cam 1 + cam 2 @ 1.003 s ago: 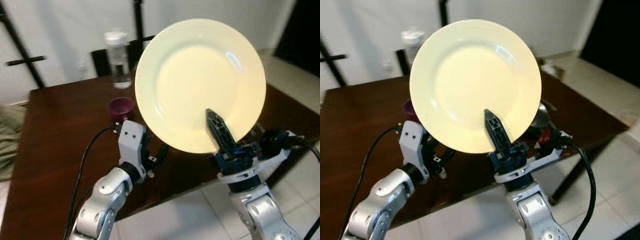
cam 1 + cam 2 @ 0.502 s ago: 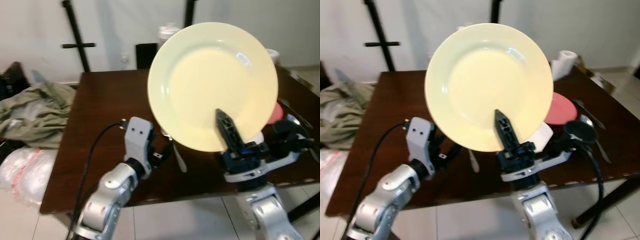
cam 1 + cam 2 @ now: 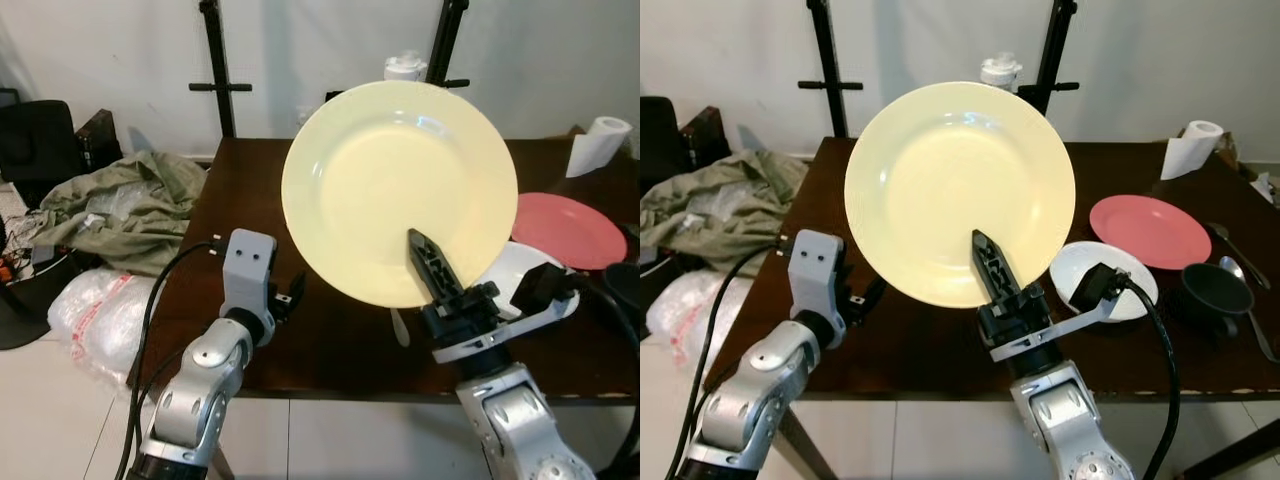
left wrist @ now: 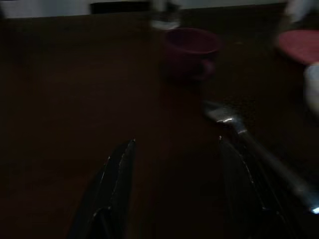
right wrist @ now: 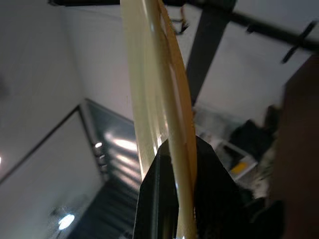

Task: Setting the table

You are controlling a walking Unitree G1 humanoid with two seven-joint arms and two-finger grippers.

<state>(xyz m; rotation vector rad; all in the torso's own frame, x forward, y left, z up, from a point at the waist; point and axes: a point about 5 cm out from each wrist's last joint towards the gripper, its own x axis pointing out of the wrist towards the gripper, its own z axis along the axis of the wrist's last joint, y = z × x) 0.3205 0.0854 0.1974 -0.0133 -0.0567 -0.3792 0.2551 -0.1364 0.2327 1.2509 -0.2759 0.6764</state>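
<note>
A cream plate (image 3: 958, 190) is held upright above the dark tabletop (image 3: 940, 340), its lower rim pinched between the closed fingers of the right tool (image 3: 992, 272). The left tool (image 4: 174, 189) is kept low over the wood, fingers spread and empty — a fork (image 4: 234, 127) and a maroon cup (image 4: 192, 50) lie ahead of it. A red plate (image 3: 1150, 230), a white dish (image 3: 1065, 275) and a black cup (image 3: 1217, 290) are set out to the right.

- Cream plate (image 3: 950, 180): glazed ceramic look, glossy, smooth.
- Table (image 3: 940, 350): dark wood, polished, faint sheen.
- Red plate (image 3: 1150, 230): smooth, matt.
- Fork (image 4: 249, 144): shiny metal.
- Heap of cloth (image 3: 120, 210): olive, crumpled.
- Paper roll (image 3: 1185, 150): white, matt.
</note>
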